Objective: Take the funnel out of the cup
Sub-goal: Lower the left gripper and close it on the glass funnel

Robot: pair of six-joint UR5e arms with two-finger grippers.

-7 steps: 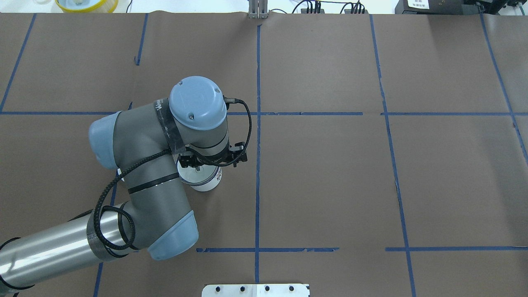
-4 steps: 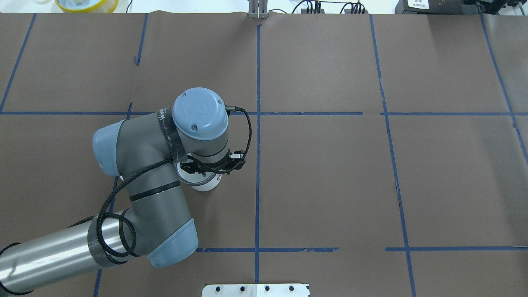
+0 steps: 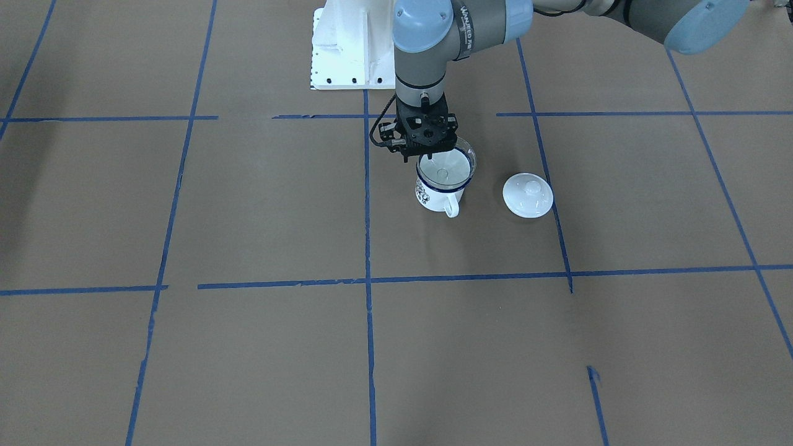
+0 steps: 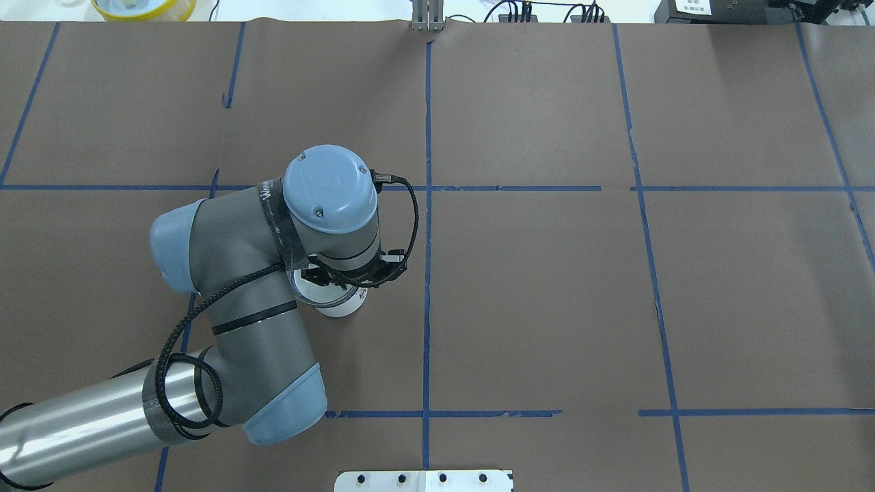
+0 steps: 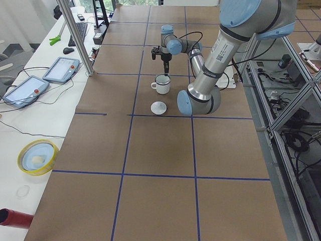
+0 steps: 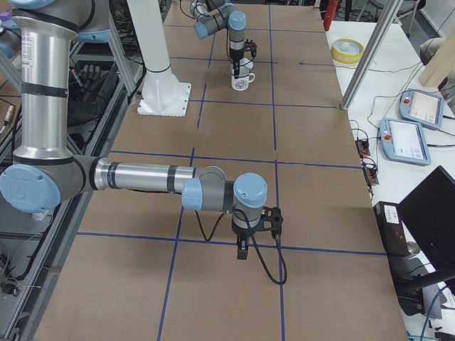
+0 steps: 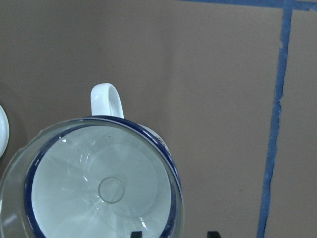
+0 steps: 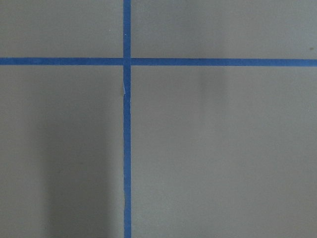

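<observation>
Bench (image 3: 248, 204), brown paper with blue tape grid.

One cup (image 3: 433, 199), upright. Handle points away from the robot's base, toward the operators' side.

One funnel (image 3: 443, 168), clear, seated in the cup. Long axis vertical: wide mouth up, rim overhanging the blue lip, spout down inside the cup. The spout hole shows near the cone's centre in the left wrist view.

One white knobbed lid (image 3: 527, 195), flat on the bench near the cup on the robot's left, not touching it.

Left claw (image 7: 174, 233) pointing straight down over the edge of the funnel on the robot's right. Its fingertips are spread apart, one on either side of the funnel's rim, not closed on it.

Right claw (image 6: 242, 254) low over bare paper, well apart from the cup. Spread wide open.
</observation>
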